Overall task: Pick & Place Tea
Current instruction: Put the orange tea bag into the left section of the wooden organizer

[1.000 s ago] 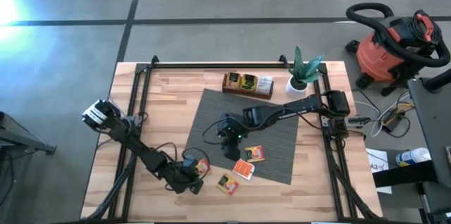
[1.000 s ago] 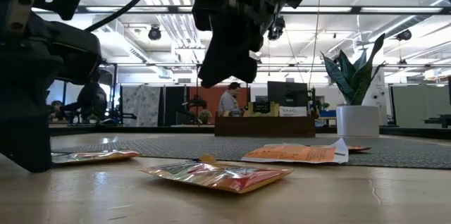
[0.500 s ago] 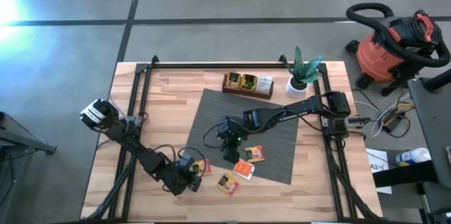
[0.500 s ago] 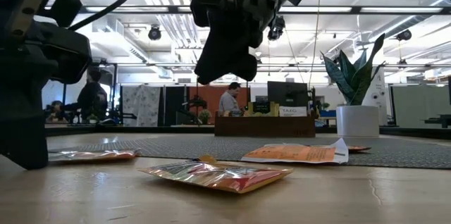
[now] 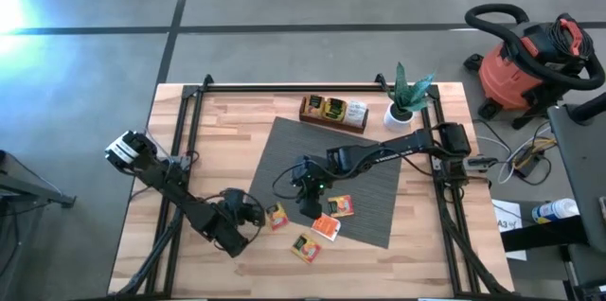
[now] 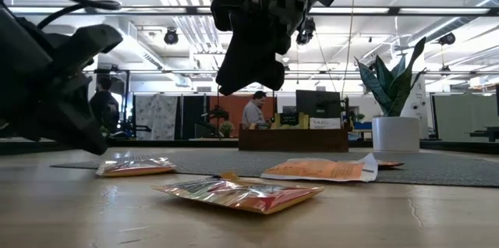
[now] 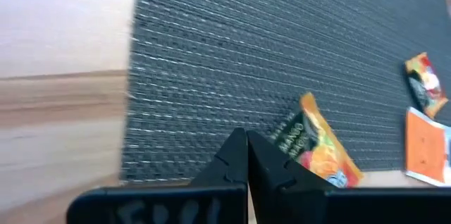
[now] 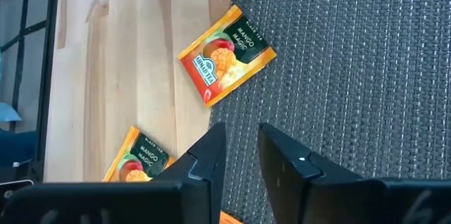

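Note:
Several tea sachets lie loose. A mango one (image 5: 276,216) (image 8: 225,55) lies flat across the grey mat's near left edge (image 5: 275,164). Another (image 5: 305,247) (image 6: 242,193) rests on the wood. Two orange ones (image 5: 327,228) (image 5: 341,206) lie on the mat. My left gripper (image 5: 248,208) (image 7: 246,160) is shut and empty, just left of the first sachet (image 7: 317,146) and apart from it. My right gripper (image 5: 308,189) (image 8: 243,153) hangs above the mat, its fingers a narrow gap apart with nothing between them.
A dark wooden tray (image 5: 333,112) holding more sachets stands at the mat's far edge, with a potted plant (image 5: 405,100) to its right. Black rails (image 5: 189,140) run along both sides of the table. Bare wood lies near the front edge (image 5: 379,268).
My left gripper, earlier down on the table at the mango sachet, has turned about its wrist, tipped and moved toward the far side, coming off the sachet. The sachet has slid a little toward the mat and lies flat.

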`<act>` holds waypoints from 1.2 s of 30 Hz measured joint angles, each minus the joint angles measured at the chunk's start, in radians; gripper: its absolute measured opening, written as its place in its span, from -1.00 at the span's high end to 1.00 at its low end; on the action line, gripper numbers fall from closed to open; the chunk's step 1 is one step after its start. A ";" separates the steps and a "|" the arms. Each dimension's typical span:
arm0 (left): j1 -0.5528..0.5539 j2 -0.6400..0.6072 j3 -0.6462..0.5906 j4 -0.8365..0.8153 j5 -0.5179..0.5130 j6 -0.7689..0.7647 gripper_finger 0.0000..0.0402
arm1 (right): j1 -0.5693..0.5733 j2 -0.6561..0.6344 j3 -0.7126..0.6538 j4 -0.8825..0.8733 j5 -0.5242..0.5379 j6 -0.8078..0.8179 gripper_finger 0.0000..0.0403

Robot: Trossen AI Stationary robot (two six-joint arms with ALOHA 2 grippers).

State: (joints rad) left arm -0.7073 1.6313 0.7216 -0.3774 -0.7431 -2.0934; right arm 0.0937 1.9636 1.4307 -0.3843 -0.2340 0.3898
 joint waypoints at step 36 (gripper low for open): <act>0.015 0.131 0.060 0.341 0.095 0.175 1.00 | -0.030 0.083 0.000 0.100 -0.054 0.000 0.56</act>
State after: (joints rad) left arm -0.6926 1.7621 0.7820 -0.0369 -0.6482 -1.9189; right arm 0.0633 2.0468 1.4303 -0.2841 -0.2880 0.3897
